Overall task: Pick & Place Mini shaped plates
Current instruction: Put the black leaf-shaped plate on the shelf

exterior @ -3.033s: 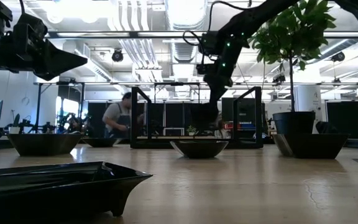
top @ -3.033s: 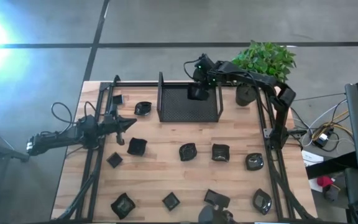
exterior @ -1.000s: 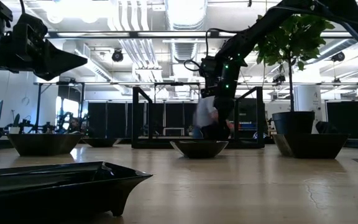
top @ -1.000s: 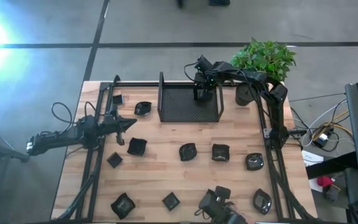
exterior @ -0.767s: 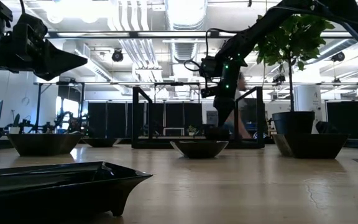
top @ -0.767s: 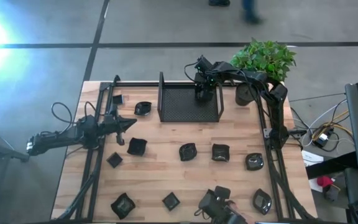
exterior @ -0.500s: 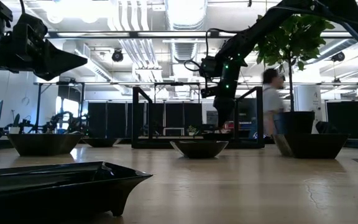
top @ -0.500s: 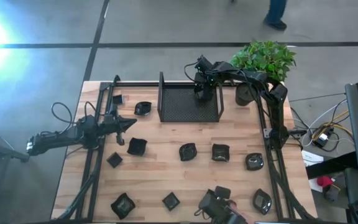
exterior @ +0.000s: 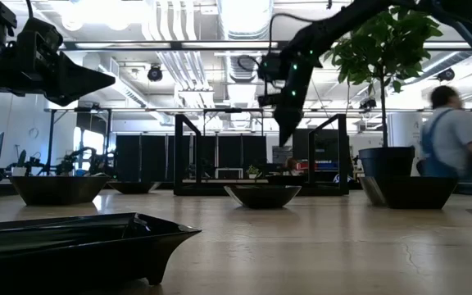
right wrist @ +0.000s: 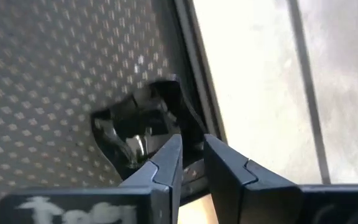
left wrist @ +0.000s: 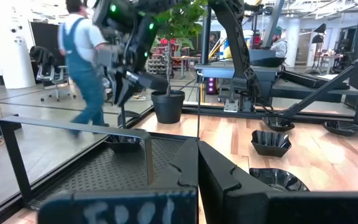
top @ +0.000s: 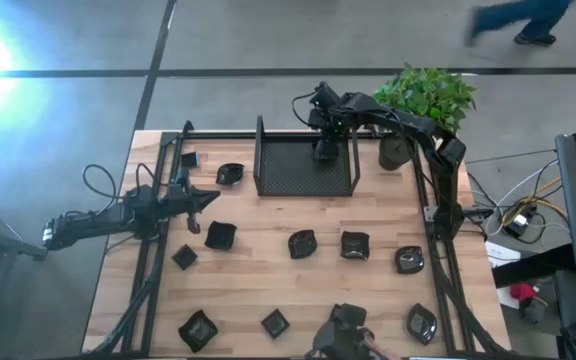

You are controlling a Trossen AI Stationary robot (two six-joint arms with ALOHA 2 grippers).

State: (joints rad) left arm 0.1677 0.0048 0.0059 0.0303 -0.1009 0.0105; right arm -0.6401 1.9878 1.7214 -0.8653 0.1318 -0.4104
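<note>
Here the right gripper, fingers slightly apart and empty, hangs above a mini plate lying in the mesh tray; withdraw vertically, clearing the tray's rim. Left gripper waits, closed.

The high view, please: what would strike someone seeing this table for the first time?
The right gripper hangs over the far right corner of the black mesh tray, where one mini plate lies on the mesh below its slightly parted fingers. Other mini shaped plates dot the wooden table, and a leafy potted plant stands at the far right corner. The left gripper waits shut at the left.
</note>
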